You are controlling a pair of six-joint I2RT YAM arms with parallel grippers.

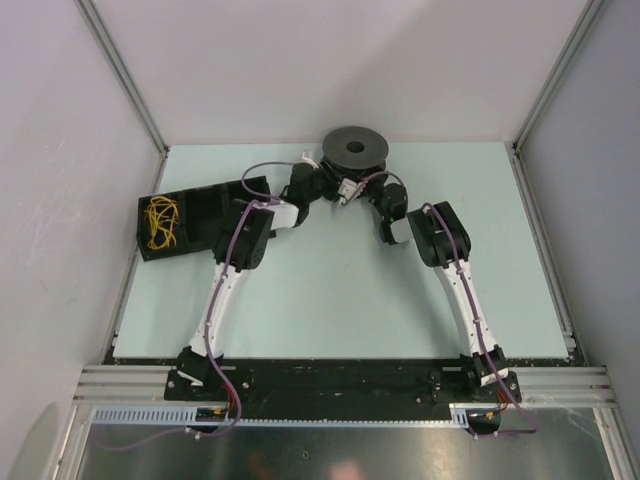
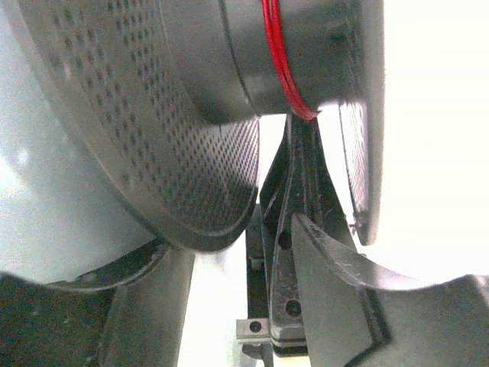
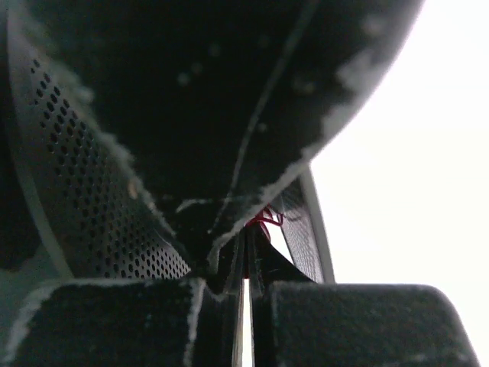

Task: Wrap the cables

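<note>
Left tool [image 2: 229, 260]: released, fingers [image 2: 145, 306] spread wide beneath the dark grey spool [image 2: 191, 138], whose perforated flange dips between them. Right tool [image 3: 244, 275]: clenched to a thin slit against the spool; we cannot tell whether it pinches the red cable [image 2: 284, 73], which we find wound in a few turns round the spool's core. Spool at the far edge of the bench [image 1: 330, 300]; black tray [image 1: 215, 215] with yellow cord [image 1: 160, 222] at left.
</note>
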